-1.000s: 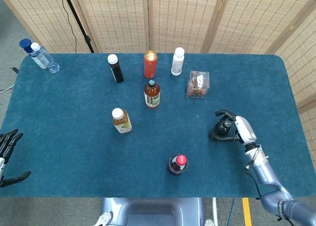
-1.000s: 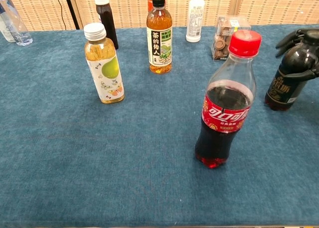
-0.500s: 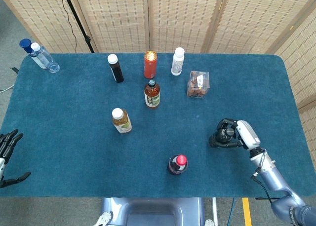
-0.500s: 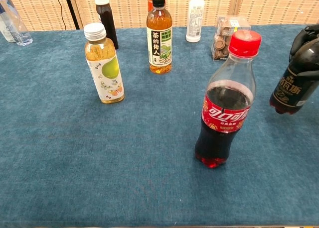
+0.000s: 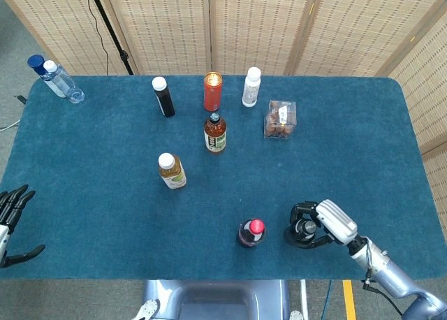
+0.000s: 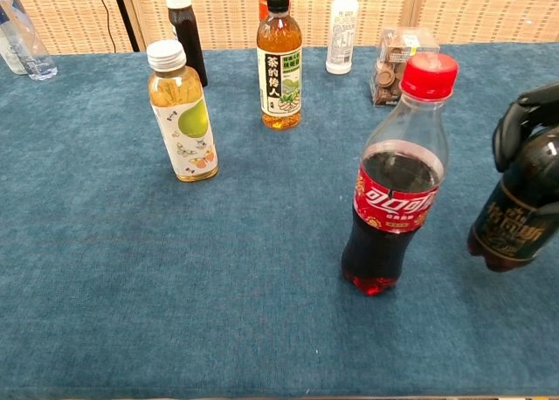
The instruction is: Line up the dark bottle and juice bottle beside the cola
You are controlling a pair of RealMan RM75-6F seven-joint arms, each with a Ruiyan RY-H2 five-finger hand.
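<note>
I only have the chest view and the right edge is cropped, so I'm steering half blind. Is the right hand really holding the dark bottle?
Observer: Yes, in the head view the right hand grips the dark bottle, just right of the cola.
Operator: Where's my left hand?
Observer: The left hand sits at the table's left edge, holding nothing, fingers apart.
Operator: And the juice bottle?
Observer: The juice bottle stands up-left of the cola.

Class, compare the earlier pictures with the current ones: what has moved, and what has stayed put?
The right hand, gripping the dark bottle throughout, carried it toward the table's near edge and leftward, close beside the cola. The left hand, the juice bottle and the other bottles stayed put.
</note>
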